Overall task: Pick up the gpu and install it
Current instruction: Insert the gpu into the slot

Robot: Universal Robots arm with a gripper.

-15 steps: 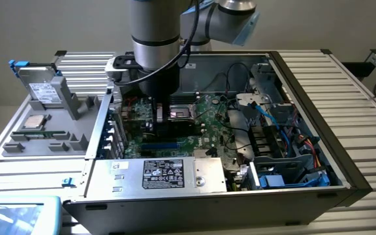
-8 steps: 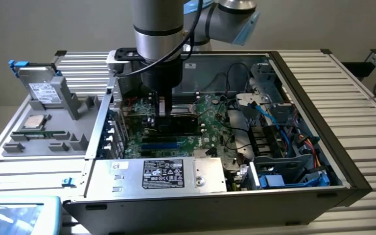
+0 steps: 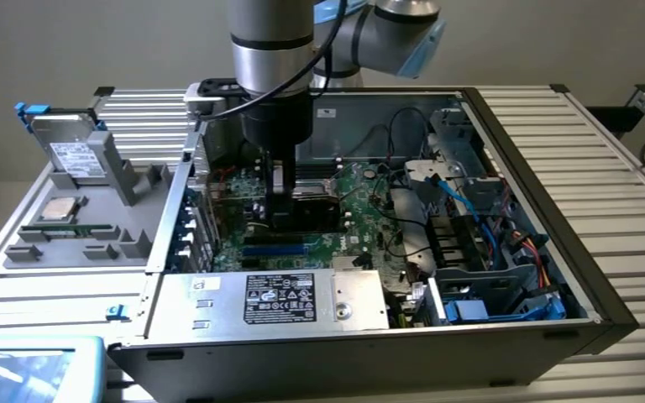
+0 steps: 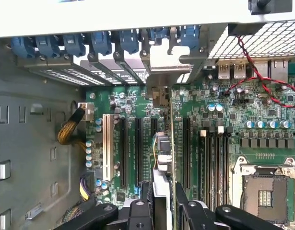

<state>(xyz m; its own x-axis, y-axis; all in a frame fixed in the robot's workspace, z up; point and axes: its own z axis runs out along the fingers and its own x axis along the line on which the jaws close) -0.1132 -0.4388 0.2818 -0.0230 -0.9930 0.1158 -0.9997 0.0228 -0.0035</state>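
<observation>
Gpu (image 3: 293,208) location: we find it inside the open computer case (image 3: 591,285), standing on edge over the motherboard (image 4: 209,120). The jaws pinch it by its upper edge, one on each face. Its silver end bracket (image 4: 161,60) sits at the rear wall of the case, among the blue slot clips (image 4: 101,42). We cannot tell whether its lower edge has entered a slot or hangs just above one.

Step in hand, in our judgement: seating the gpu. To do this well, we advise:
- holding it upright and parallel to the long black slots (image 4: 137,148);
- guiding the bracket into its rear opening;
- pressing straight down, evenly along the length, since any tilt could bind the edge contacts.

The red and black wire (image 4: 262,84) lies well apart and should not hinder.

Materials:
- The gpu has a thin, stiff green board with a matt black cooler (image 3: 306,220) on one face.
- The bracket is bright stamped sheet metal.
- The slots are narrow, straight moulded plastic.
- The case walls are grey metal.
- The table (image 3: 625,168) is ribbed aluminium.
</observation>
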